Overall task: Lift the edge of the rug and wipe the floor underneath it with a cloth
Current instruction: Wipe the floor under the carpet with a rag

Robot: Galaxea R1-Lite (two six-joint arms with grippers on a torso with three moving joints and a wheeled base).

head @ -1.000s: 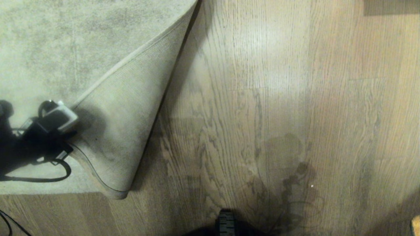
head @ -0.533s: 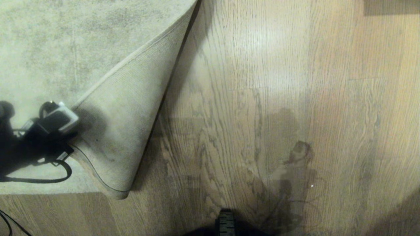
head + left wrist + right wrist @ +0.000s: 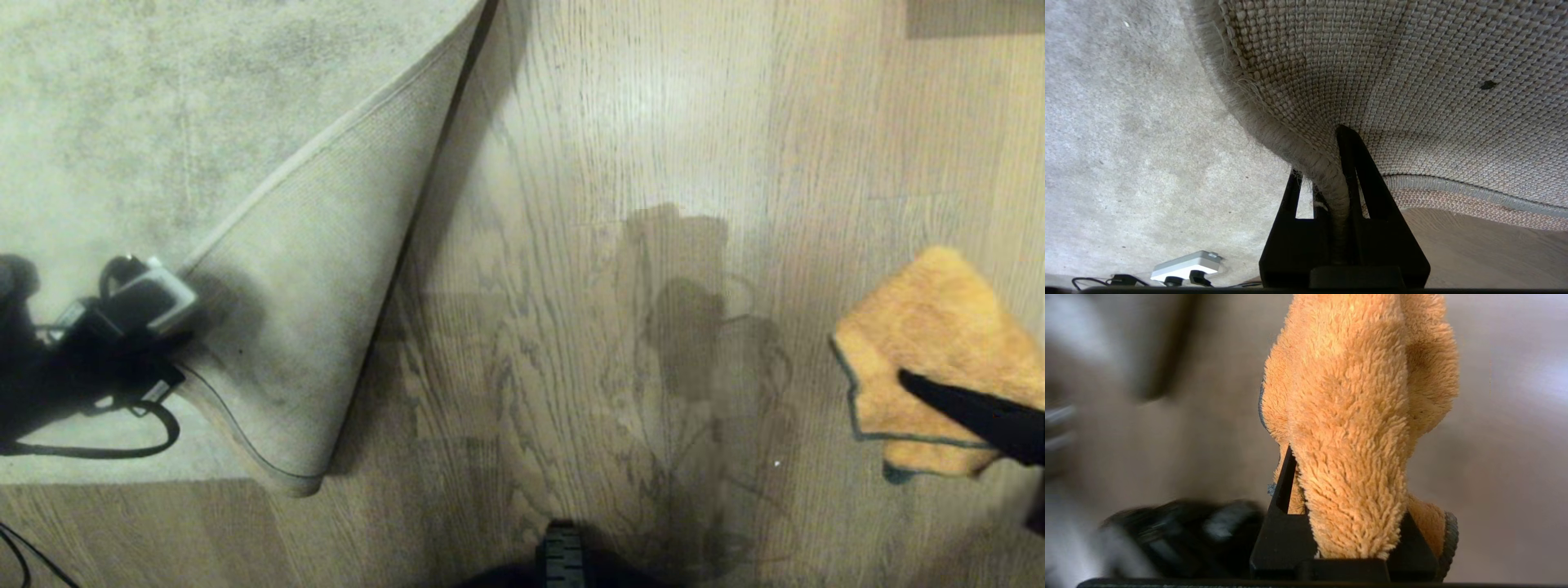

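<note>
light brown wood-grain floor (image 3: 571, 163), planked, with dark grain lines and a soft sheen toward the far side. carries a large grey-beige mottled rug (image 3: 122, 122) over its left part, flat except for one corner. rug edge (image 3: 326, 147) turned up and back over the pile, paler woven backing (image 3: 302, 310) facing up, bare boards showing just beside the fold. shows blurred dark shadows across the planks to the right of the fold. also bears a thin black cable (image 3: 16, 559) at the near left corner.
</note>
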